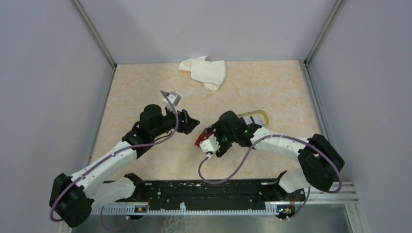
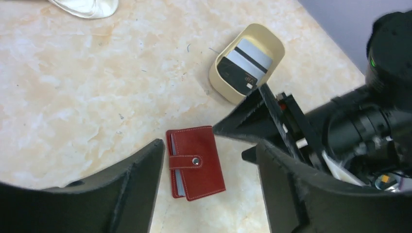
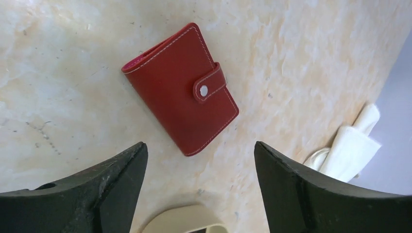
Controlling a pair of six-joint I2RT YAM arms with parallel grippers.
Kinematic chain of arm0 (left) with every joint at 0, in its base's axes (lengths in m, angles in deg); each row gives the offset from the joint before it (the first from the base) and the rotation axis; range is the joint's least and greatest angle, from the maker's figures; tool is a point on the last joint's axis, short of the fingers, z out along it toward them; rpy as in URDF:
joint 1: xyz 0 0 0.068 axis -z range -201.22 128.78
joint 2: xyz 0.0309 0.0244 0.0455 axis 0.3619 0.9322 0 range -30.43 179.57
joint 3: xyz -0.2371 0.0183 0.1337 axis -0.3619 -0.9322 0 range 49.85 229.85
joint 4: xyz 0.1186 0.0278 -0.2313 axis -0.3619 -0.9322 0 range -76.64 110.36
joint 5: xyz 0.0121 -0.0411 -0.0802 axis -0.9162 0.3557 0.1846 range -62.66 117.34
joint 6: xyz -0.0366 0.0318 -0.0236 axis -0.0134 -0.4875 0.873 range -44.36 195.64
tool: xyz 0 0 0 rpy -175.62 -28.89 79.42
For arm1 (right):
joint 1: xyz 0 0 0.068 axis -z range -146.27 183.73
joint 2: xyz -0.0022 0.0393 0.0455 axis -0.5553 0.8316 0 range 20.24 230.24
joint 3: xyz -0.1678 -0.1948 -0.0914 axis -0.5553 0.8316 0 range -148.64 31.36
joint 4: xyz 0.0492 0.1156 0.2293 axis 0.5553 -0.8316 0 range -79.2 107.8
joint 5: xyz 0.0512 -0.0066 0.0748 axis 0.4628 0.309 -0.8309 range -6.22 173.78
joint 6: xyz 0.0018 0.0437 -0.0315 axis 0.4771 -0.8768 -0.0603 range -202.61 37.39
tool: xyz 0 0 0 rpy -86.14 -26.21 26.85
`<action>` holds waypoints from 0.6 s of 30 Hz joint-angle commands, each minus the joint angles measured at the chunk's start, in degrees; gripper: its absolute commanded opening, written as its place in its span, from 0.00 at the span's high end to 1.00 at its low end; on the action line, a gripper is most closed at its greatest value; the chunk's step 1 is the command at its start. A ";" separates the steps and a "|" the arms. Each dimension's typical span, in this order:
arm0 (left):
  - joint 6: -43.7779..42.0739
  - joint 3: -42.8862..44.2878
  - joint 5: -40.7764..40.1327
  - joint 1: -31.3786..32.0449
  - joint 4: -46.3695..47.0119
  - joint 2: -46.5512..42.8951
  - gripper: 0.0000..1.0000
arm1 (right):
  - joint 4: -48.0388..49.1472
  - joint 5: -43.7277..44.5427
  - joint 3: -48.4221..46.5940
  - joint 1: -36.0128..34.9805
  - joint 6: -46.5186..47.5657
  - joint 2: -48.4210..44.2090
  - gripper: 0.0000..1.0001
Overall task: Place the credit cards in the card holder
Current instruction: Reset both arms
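Note:
The card holder (image 2: pixel 197 162) is a dark red wallet lying flat on the table with its snap tab fastened; pale card edges show at its side. It also lies below my right gripper (image 3: pixel 199 145), where the card holder (image 3: pixel 180 90) is apart from both fingers. My left gripper (image 2: pixel 209 144) hovers to the left of it, open and empty. The right gripper is open and empty too. Credit cards (image 2: pixel 243 65), one dark and one pale with a black stripe, sit in the beige tray (image 2: pixel 221 85). From above, the card holder (image 1: pixel 200 140) peeks out between the two grippers.
A white cloth (image 1: pixel 204 70) lies crumpled near the back wall. The beige tray (image 1: pixel 262 115) sits just behind the right wrist. Grey walls enclose the table on three sides. The right arm's wrist (image 2: pixel 369 126) crowds the left wrist view.

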 commanded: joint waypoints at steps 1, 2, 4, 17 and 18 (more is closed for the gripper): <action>1.63 -6.95 4.94 -2.23 6.35 -7.63 0.11 | -7.35 -3.48 -4.70 2.01 -12.01 -6.35 0.18; 2.71 -8.88 6.91 -2.89 8.01 -9.21 0.04 | -8.05 -3.69 -5.41 3.57 -15.88 -8.07 0.17; 5.39 -12.36 11.66 -4.41 11.92 -12.02 0.01 | -8.29 -4.20 -7.21 6.47 -26.13 -12.17 0.05; 14.76 -7.85 18.51 -9.24 5.23 -21.62 0.01 | -9.29 9.61 -17.67 22.93 -66.23 -30.01 0.02; 14.23 -6.34 17.21 -9.27 2.41 -22.55 0.01 | -9.93 10.65 -18.73 22.92 -68.18 -29.94 0.02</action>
